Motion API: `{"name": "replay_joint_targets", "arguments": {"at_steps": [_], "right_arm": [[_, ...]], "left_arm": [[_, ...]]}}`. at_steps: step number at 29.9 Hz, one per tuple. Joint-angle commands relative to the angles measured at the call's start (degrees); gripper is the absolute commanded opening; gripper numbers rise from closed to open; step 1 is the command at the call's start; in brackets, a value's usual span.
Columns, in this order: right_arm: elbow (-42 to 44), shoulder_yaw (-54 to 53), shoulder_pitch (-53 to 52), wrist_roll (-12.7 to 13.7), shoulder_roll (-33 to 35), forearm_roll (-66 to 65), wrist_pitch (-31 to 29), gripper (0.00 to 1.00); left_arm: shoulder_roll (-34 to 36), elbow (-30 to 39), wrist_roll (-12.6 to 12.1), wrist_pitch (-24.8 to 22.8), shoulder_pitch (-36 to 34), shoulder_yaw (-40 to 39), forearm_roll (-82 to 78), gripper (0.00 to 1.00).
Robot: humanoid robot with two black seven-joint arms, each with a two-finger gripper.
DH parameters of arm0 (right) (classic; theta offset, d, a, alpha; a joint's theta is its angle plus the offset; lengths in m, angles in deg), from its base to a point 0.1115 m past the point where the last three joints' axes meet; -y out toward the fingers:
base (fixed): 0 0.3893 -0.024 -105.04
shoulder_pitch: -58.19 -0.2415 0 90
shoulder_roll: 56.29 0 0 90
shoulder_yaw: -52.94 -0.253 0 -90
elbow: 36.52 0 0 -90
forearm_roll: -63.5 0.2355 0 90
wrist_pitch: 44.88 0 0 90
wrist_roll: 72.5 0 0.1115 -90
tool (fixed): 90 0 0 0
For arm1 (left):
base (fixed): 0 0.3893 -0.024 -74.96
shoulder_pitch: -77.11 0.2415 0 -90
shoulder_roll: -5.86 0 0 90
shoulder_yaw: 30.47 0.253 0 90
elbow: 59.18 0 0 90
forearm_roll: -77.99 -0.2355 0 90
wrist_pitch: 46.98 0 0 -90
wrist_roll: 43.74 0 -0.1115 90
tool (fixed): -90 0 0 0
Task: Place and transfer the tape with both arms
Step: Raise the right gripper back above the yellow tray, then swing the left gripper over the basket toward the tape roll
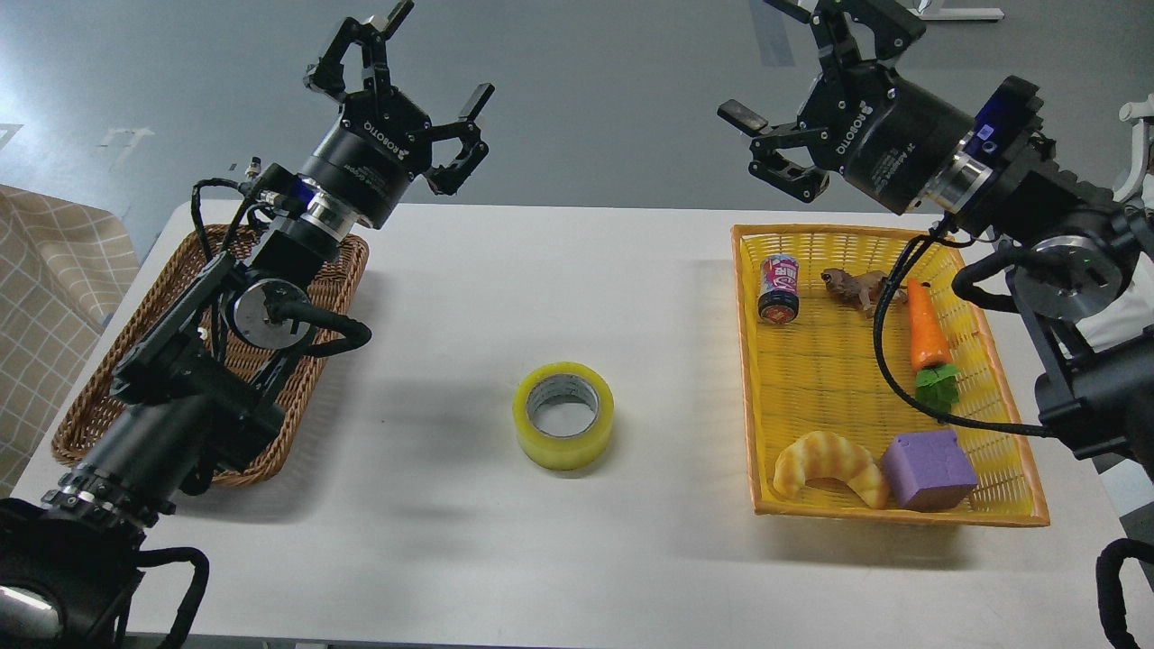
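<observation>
The tape (564, 427), a fat see-through yellow roll with a grey ring inside, lies flat in the middle of the white counter (469, 550), with bare room all around it and no claw touching it. Beside it on the right sits a yellow plastic basket (902, 516) holding a bumpy croissant (828, 467), a purple block (929, 469), a carrot (929, 338) and a small can (779, 288), and on the left a brown woven basket (77, 424) lies partly under the left arm. Farther back, both black arms reach up over the far edge, the left claw (410, 99) and the right claw (798, 108) each with fingers spread apart and holding nothing.
</observation>
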State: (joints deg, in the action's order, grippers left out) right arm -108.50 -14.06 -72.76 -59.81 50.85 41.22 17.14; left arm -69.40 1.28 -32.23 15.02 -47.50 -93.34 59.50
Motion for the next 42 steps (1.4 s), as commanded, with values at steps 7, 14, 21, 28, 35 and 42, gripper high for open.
{"name": "replay_joint_targets", "arguments": {"at_steps": [7, 14, 21, 28, 35, 42], "right_arm": [[4.6, -1.0, 2.3, 2.8, -0.4, 16.6, 0.0, 1.00], [4.2, -7.1, 6.9, 2.8, -0.9, 21.8, 0.0, 1.00], [4.4, -8.9, 9.0, 2.8, -1.0, 21.8, 0.0, 1.00], [4.3, -9.0, 10.1, 2.7, -2.8, 21.3, 0.0, 1.00], [4.1, -9.0, 10.9, 2.7, -2.8, 21.1, 0.0, 1.00], [4.1, -9.0, 11.2, 2.5, -2.8, 21.1, 0.0, 1.00]], "left_arm": [[1.1, 0.0, 0.7, 0.0, 0.1, -0.2, 0.0, 0.98], [1.7, -0.3, -0.1, 0.0, 0.3, 0.1, -0.1, 0.98], [1.8, -0.5, -0.4, 0.0, 0.8, 0.2, -0.1, 0.98], [1.8, -0.7, -0.1, 0.0, 0.3, 0.2, -0.4, 0.98], [1.8, -0.3, 0.3, 0.0, 0.3, 0.2, -0.7, 0.98], [3.3, 1.7, 0.1, 0.0, 0.1, 0.2, -1.5, 0.98]]}}
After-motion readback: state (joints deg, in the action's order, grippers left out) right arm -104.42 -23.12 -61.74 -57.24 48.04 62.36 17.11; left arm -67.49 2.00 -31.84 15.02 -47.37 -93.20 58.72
